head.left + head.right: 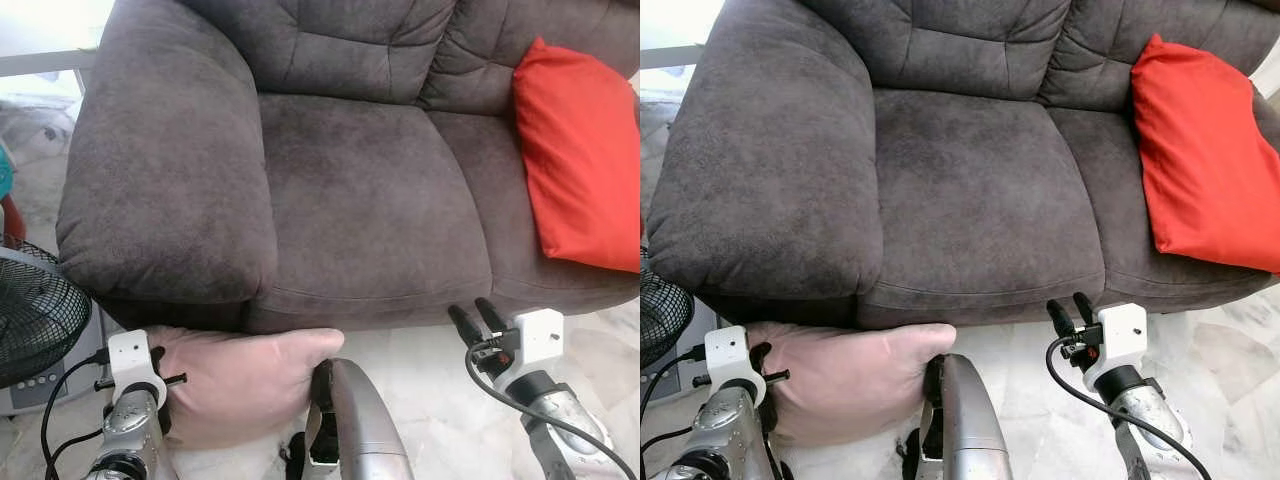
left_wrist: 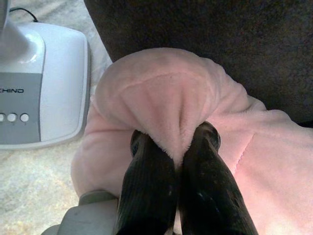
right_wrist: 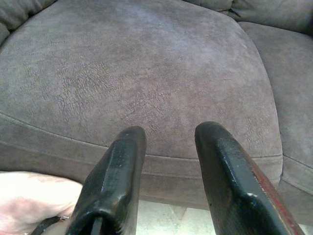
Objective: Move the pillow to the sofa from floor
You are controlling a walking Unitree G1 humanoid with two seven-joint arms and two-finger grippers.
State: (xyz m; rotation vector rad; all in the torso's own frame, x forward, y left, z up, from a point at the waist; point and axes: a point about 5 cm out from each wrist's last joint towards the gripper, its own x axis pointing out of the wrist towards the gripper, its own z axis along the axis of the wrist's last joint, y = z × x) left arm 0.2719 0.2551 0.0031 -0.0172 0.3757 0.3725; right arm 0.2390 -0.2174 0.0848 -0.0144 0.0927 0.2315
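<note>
Spanning the view, the sofa (image 1: 360, 200) offers a bare seat; pink pillow (image 1: 240, 385) lies on the floor against its base; left gripper (image 2: 177, 147) fingers pinch a pillow fold, apparently firmly; right gripper (image 1: 1072, 308) fingers spread, empty; lifting onto the seat comes next.

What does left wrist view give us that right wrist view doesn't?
Left wrist: the left pincer shut on a fold of the pink pillow, with the white fan base beside it on the floor.

Right wrist: the right pincer open and holding nothing, aimed at the sofa's seat cushion.

Both: the pink pillow, just a corner of it in the right wrist view, and the dark grey sofa.
</note>
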